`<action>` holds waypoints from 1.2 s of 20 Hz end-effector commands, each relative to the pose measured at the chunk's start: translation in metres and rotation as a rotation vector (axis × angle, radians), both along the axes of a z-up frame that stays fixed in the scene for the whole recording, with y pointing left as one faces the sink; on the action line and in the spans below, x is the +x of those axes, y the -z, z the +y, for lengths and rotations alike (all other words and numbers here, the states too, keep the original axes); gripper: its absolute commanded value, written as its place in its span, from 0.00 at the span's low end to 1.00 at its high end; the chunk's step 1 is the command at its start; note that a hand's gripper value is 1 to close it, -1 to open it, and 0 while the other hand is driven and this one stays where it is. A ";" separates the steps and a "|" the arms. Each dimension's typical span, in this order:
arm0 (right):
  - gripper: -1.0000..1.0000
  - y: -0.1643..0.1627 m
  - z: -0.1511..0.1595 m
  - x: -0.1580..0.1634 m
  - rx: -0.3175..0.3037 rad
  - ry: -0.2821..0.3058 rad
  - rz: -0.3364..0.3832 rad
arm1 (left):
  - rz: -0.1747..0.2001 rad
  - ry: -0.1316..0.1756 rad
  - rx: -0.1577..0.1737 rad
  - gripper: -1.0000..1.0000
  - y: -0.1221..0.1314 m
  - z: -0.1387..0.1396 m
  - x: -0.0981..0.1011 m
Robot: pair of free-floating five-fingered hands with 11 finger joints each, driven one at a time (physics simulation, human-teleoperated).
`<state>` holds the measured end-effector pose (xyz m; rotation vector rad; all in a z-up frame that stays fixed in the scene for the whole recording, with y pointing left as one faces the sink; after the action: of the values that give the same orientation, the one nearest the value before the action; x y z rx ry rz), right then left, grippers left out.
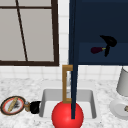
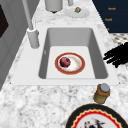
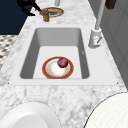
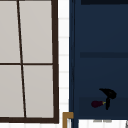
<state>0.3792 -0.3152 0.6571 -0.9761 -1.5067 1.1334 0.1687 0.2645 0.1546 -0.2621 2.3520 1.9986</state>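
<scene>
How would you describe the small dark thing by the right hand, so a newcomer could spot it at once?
Find the open navy wall cabinet right of the window. On its lowest shelf a small eggplant lies on its side just left of the right hand. It is dark purple with a greenish stem end toward the hand.

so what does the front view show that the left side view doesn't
Front, not left side: the window, the open cabinet, and the right hand beside an eggplant on its shelf.
Left side, not front: the red-rimmed plate lying in the basin, and the faucet.
Both: the sink, the jar, the left hand by the jar, the patterned plate, and the white plate at the far end of the counter.
</scene>
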 end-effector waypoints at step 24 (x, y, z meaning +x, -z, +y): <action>0.00 0.070 0.053 -0.182 -0.118 0.056 -0.117 | 0.000 0.000 0.000 0.50 0.000 0.000 0.000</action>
<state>0.2162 -0.2676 0.5950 -1.1039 -1.5118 1.1664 0.1687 0.2645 0.1546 -0.2621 2.3520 1.9986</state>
